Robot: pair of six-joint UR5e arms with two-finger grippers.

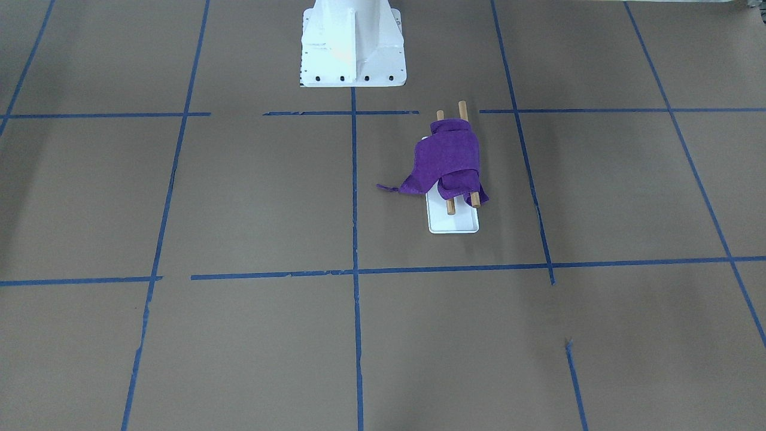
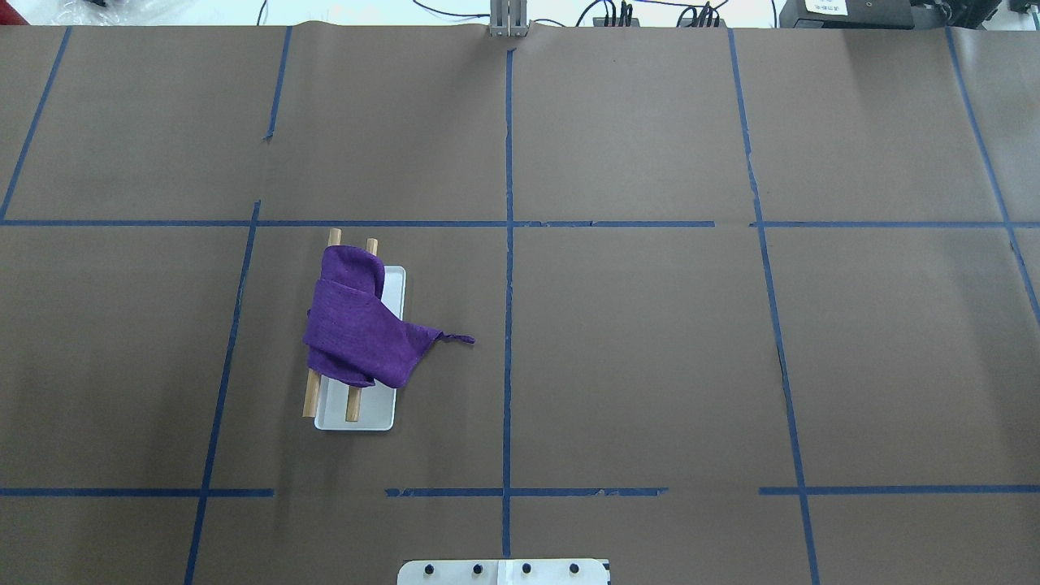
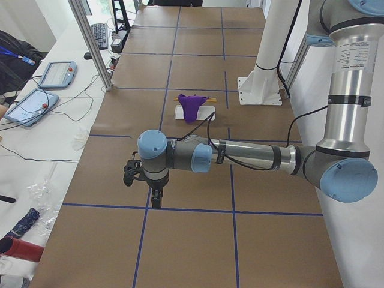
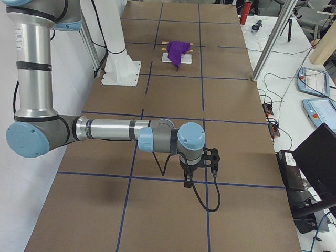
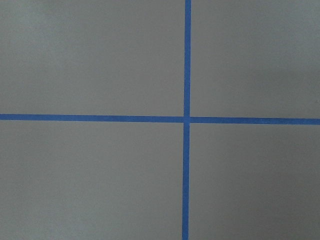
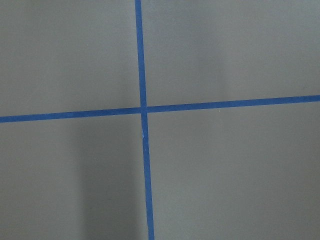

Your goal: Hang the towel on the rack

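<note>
Closest in: both wrist cams look straight down on brown paper w/ a blue tape cross point(image 5: 187, 119), and none of my fingers are in shot. My left gripper point(image 3: 156, 204) points down over a tape crossing at the table's left end. It shows only in the side view, so I can't tell if the fingers are apart or together. Same for my right gripper point(image 4: 187, 184): it points down near a tape line at the right end, side view only, finger state can't be told. Nothing is visible in either one.

My white pedestal point(image 1: 353, 48) sits at the table's point(image 2: 650, 366) near edge, approx. on the centre tape line.

Further out, on my left half & just left of the centre line, stands the rack point(image 2: 374, 414), its white base flat on the paper. The purple towel point(image 2: 353, 333) is draped across both wooden rods point(image 2: 309, 398), bunched over the mid section, w/ the rod ends poking out on both sides. One corner trails off toward the centre line, its small loop point(image 2: 459, 338) on the paper. Both grippers are well apart from the rack.

Far edge: cables & gear behind the table.
</note>
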